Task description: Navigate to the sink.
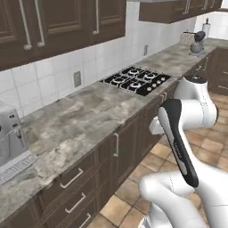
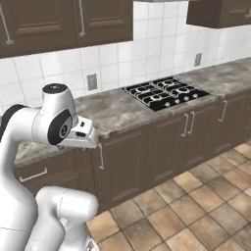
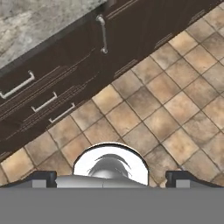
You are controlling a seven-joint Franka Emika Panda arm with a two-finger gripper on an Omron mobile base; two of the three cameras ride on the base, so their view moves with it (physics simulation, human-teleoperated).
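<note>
The arm stands folded in front of a marble worktop (image 1: 80,120) with dark cabinets (image 2: 147,162) below. A black stovetop (image 1: 137,80) lies further along it. No basin or faucet is visible here. The claw (image 3: 111,178) points down at the tiled floor (image 3: 175,109), its fingertips (image 3: 43,178) wide apart and holding nothing.

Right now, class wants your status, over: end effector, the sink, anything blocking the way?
End effector open, holding nothing, aimed at the floor. Base faces the counter beside the stovetop. Coffee machine at left. Floor along the cabinets open.
</note>
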